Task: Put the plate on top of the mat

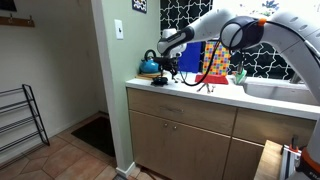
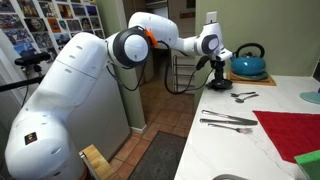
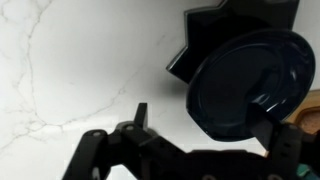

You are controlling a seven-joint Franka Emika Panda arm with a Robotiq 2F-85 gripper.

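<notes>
My gripper [image 2: 216,78] is open and empty, hovering low over the white counter just beside the teal kettle [image 2: 248,63]. In the wrist view the fingers [image 3: 212,118] spread wide, and a dark dish [image 3: 250,75] fills the upper right, overlapped by one finger. The red mat [image 2: 291,130] lies flat on the counter, well away from the gripper. A small orange-brown sliver at the frame edge [image 2: 313,97] may be the wooden board under the kettle; it also shows in the wrist view [image 3: 312,100]. In an exterior view the gripper [image 1: 166,64] is next to the kettle [image 1: 151,66].
Cutlery lies on the counter between the gripper and the mat [image 2: 228,122], with more near the kettle [image 2: 243,96]. An upright blue board [image 1: 190,55] and a multicoloured board [image 1: 215,58] stand against the wall. A sink [image 1: 275,90] is set in the counter.
</notes>
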